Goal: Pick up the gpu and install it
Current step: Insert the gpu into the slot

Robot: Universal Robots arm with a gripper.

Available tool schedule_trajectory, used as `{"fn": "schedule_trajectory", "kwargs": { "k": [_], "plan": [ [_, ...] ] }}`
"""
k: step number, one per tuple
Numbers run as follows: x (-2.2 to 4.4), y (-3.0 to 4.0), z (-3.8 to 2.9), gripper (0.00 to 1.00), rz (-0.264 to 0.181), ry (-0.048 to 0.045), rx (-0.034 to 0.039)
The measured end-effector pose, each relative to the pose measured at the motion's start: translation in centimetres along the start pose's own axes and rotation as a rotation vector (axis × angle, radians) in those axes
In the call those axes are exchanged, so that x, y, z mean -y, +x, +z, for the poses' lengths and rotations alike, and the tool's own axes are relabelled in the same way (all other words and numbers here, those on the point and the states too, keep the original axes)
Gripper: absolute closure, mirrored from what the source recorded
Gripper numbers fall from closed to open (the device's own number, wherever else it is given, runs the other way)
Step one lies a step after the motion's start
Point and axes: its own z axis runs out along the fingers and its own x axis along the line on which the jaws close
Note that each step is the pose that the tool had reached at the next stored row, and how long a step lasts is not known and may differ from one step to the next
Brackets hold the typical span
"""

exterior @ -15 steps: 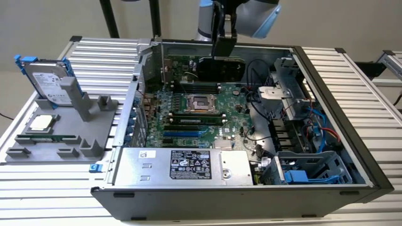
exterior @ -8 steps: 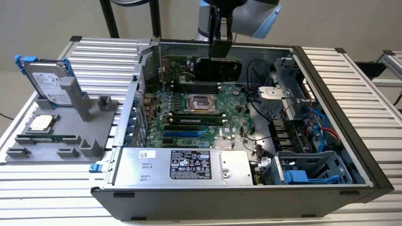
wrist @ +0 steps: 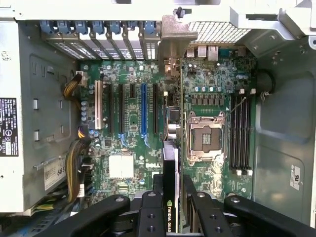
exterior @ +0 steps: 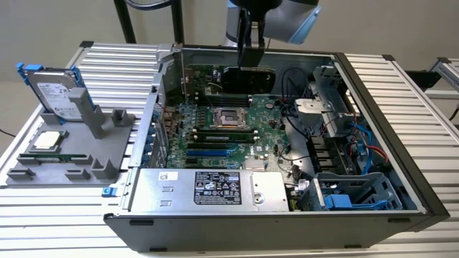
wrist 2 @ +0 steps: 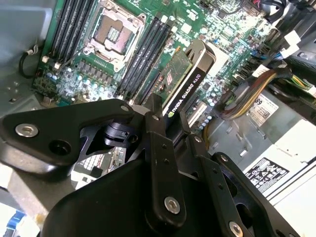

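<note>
An open computer case (exterior: 401, 161) lay on its side on a ribbed metal counter (exterior: 57, 215). At its near edge sat a silver power supply (exterior: 208, 189), and just to the exterior view's right of that, a grey drive cage (exterior: 358, 191) with blue parts. Beyond these the green motherboard (exterior: 215, 134) covered the case floor, an empty processor socket (exterior: 231, 116) at its middle and black memory slots (wrist: 241, 131) beside the socket.

On the counter at the exterior view's left, close beside the case, stood a grey holder (exterior: 72, 156). A thin memory stick (exterior: 54, 158) lay at its near side, a processor chip (exterior: 47, 140) behind that, and farthest back a hard drive (exterior: 54, 94) in a blue frame stood upright and tilted.

Above the far part of the motherboard, the end effector (exterior: 251, 59) hung from the arm and held the gpu (exterior: 248, 80) clear of the board. In both wrist views the black fingers (wrist 2: 160, 148) were closed on either side of the card, gripping the gpu (wrist: 171, 173) on edge, black cooler on one face and green board on the other. In the first wrist view the card hung above the board between the expansion slots (wrist: 144, 108) and the socket, its silver bracket (wrist: 173, 37) pointing toward the case's rear slot openings (wrist: 98, 29).
</note>
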Motion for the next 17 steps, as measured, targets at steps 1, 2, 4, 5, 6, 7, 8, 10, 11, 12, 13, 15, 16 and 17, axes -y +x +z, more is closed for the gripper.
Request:
{"fn": "schedule_trajectory", "kwargs": {
  "k": [1, 2, 4, 5, 6, 7, 8, 10, 11, 12, 13, 15, 16, 17],
  "plan": [
    [0.00, 0.00, 0.04, 1.00, 0.000, 0.0000, 0.0000],
    [0.00, 0.01, 0.11, 1.00, 0.000, 0.0000, 0.0000],
    [0.00, 0.01, 0.29, 1.00, 0.000, 0.0004, -0.0002],
    [0.00, 0.01, 0.39, 1.00, 0.000, 0.0007, -0.0001],
    [0.00, 0.01, 0.49, 1.00, 0.000, 0.0010, -0.0001],
    [0.00, 0.01, 0.60, 1.00, 0.000, 0.0013, -0.0001],
    [0.00, 0.02, 0.70, 1.00, 0.000, 0.0017, -0.0001],
    [0.00, 0.02, 0.91, 1.00, 0.000, 0.0025, -0.0001],
    [0.00, 0.02, 1.01, 1.00, 0.000, 0.0031, -0.0001],
    [0.00, 0.02, 1.11, 1.00, 0.000, 0.0038, 0.0000],
    [0.00, 0.03, 1.21, 1.00, 0.000, 0.0043, 0.0000],
    [0.00, 0.03, 1.39, 1.00, 0.000, 0.0053, -0.0001],
    [0.00, 0.03, 1.49, 1.00, 0.000, 0.0057, -0.0001],
    [0.00, 0.03, 1.58, 1.00, 0.000, 0.0061, 0.0000]
  ]
}}
